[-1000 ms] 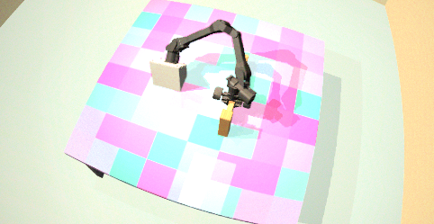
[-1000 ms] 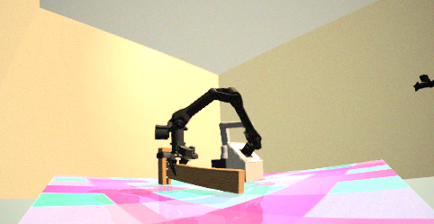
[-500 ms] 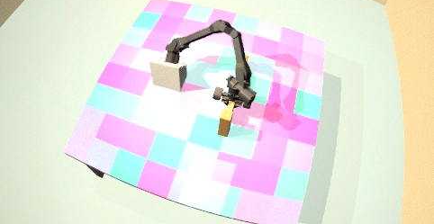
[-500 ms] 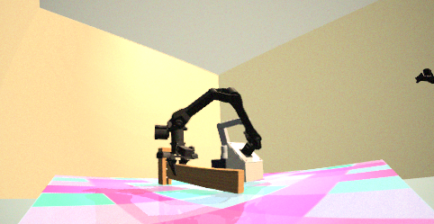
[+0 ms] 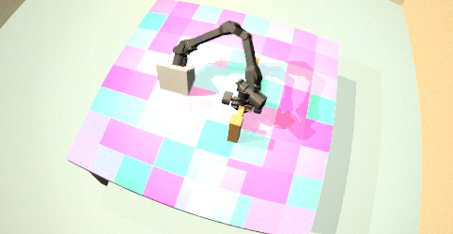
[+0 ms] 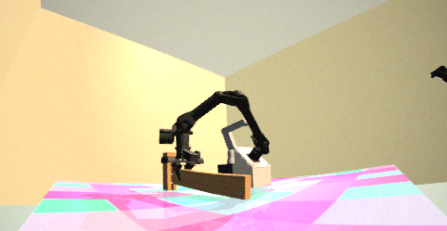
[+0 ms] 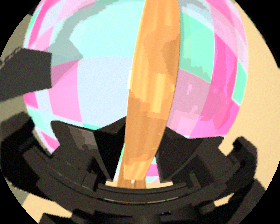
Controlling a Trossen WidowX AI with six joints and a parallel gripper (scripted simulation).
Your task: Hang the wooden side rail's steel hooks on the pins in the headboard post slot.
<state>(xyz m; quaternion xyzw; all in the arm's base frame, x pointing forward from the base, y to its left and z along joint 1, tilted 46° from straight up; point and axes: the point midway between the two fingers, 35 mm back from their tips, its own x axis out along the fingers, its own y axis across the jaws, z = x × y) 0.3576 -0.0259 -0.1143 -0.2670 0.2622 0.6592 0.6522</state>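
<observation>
"From the top, where are we keeping the rail (image 5: 234, 130) (image 6: 218, 182) (image 7: 152, 75)?"

"We're holding it under the gripper (image 5: 242, 107) (image 6: 184, 170) (image 7: 140, 119), its outer end showing over the table (image 5: 127, 143) (image 6: 371, 211) (image 7: 103, 80); the arm (image 5: 251, 49) (image 6: 206, 110) is hiding much of it."

"And from the exterior?"

"We're seeing the post (image 6: 167, 175) standing upright, the rail's inner end near it. The outer end is seemingly resting on the table. We're not seeing hooks or pins, so we're judging seating unconfirmed."

"So we're aligning squarely, lowering gently, and not releasing until both hooks are bearing?"

"Yes. In the wrist view we're seeing the fingers clamping the rail on both sides, which the others are barely showing."
</observation>
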